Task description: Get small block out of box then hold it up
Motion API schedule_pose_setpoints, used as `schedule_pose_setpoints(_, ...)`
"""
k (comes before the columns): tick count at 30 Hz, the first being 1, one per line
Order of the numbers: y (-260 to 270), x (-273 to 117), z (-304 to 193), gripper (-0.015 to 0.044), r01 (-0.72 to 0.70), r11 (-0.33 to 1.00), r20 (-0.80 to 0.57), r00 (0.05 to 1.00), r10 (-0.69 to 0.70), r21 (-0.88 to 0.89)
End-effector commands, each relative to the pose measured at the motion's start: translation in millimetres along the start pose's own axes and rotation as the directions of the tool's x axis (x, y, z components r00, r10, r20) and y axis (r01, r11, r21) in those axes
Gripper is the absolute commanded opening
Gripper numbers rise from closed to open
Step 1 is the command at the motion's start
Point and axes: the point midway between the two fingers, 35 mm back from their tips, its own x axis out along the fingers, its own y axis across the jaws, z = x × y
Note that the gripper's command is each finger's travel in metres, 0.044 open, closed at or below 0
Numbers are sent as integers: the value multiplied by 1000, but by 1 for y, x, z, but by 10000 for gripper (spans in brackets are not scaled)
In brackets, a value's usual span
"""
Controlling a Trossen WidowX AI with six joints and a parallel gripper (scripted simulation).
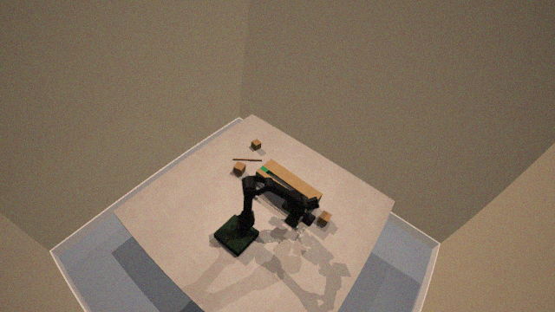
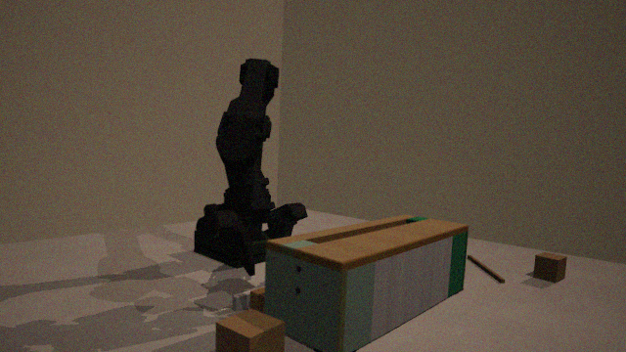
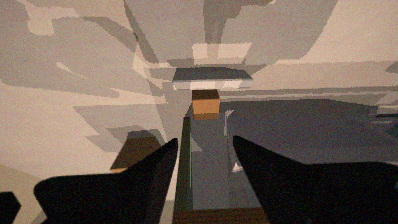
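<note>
Okay, pale matte table (image 1: 173,195) (image 2: 538,323) (image 3: 30,110), faintly speckled. Black arm (image 1: 247,204) (image 2: 242,147), angular links, on a square dark green base (image 1: 225,236). Box (image 1: 299,182) (image 2: 411,288) (image 3: 220,216) is long and rectangular: slotted wood-toned top, greyish side panel, green left end, mint right end with two dark dots. Gripper (image 1: 301,221) (image 2: 250,269) (image 3: 205,140) is low near the box's right end, tapered black fingers a bit over half open, gripping nothing. Can't tell if a finger touches the box. Three plain wood-toned cubes: far one (image 1: 256,144) (image 2: 550,267), left one (image 1: 238,168), right one (image 1: 324,217) (image 2: 250,332) (image 3: 137,152). Thin brown stick (image 1: 247,159) (image 2: 485,269) lies between the far and left cubes. Small orange-brown block (image 2: 257,298) (image 3: 206,106) looks to be outside, near side, by the mint end, not held.
</note>
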Motion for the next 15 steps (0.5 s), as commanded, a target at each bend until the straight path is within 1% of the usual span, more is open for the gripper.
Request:
schedule_pose_setpoints(1,0,5,2,285,1,1000,0,1000,-1,7)
schedule_pose_setpoints(15,0,27,9,285,2,1000,0,1000,-2,7)
